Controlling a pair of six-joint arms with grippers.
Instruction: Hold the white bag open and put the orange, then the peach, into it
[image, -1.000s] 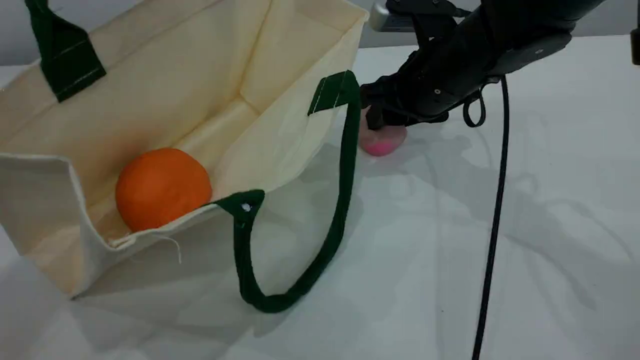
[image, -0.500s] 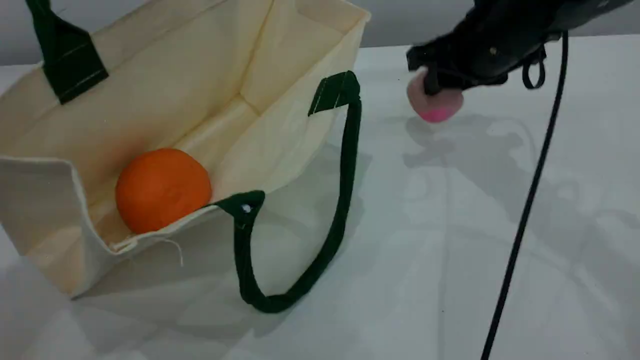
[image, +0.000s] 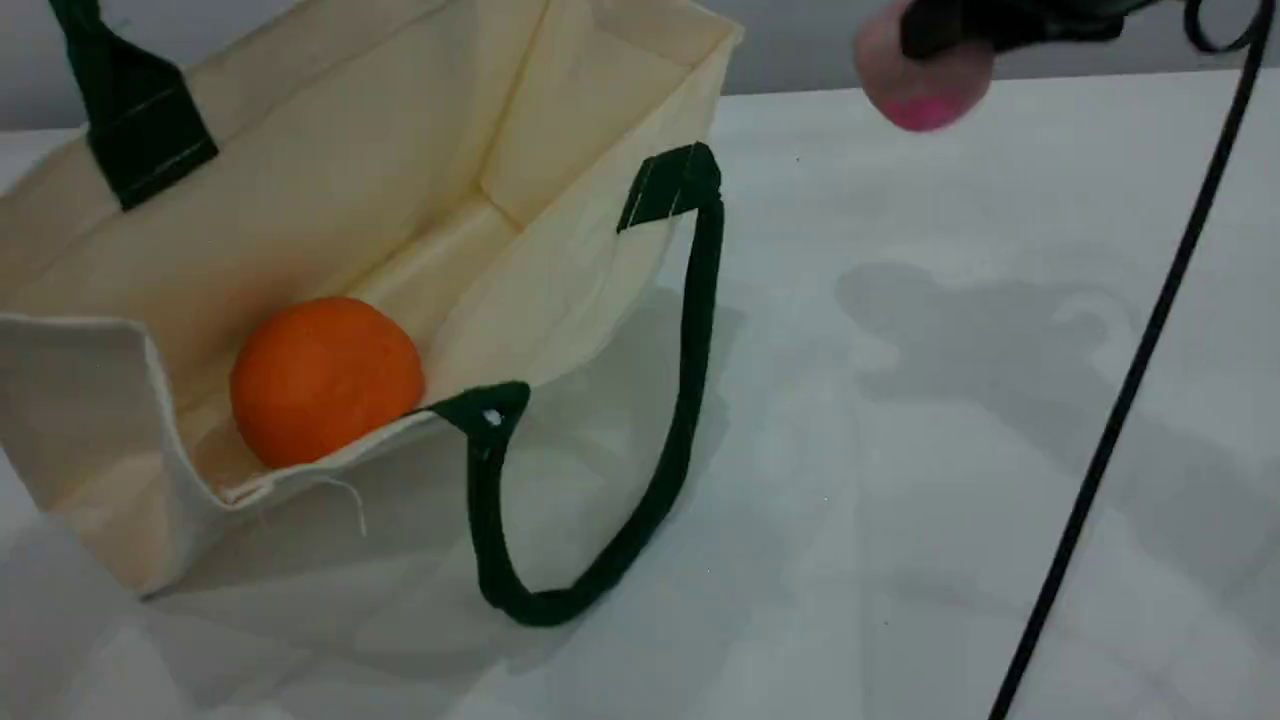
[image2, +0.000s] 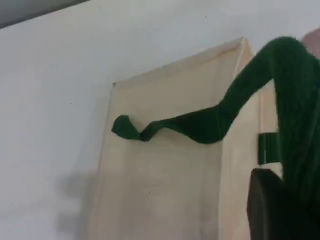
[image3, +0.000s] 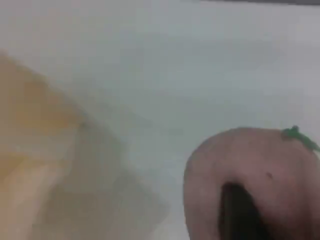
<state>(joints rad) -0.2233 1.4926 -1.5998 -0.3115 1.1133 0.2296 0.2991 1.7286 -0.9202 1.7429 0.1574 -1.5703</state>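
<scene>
The white bag (image: 330, 170) stands open on the table's left, and the orange (image: 325, 380) rests inside it near the front wall. One green handle (image: 130, 120) rises out of the top left; the other handle (image: 690, 400) droops onto the table. In the left wrist view my left gripper (image2: 278, 205) is shut on the raised green handle (image2: 295, 100), above the bag (image2: 165, 180). The peach (image: 920, 85) hangs in the air at the top right, well above the table, with my right gripper (image: 935, 35) shut on it. The right wrist view shows the peach (image3: 250, 165) against a dark fingertip (image3: 240, 210).
A black cable (image: 1130, 380) hangs from the right arm down across the right side of the white table (image: 900, 450). The arm's shadow lies on the cloth right of the bag.
My right gripper has lifted the peach off the table beside the bag and carried it up and to the right. The bag, orange and left grip have not moved.
</scene>
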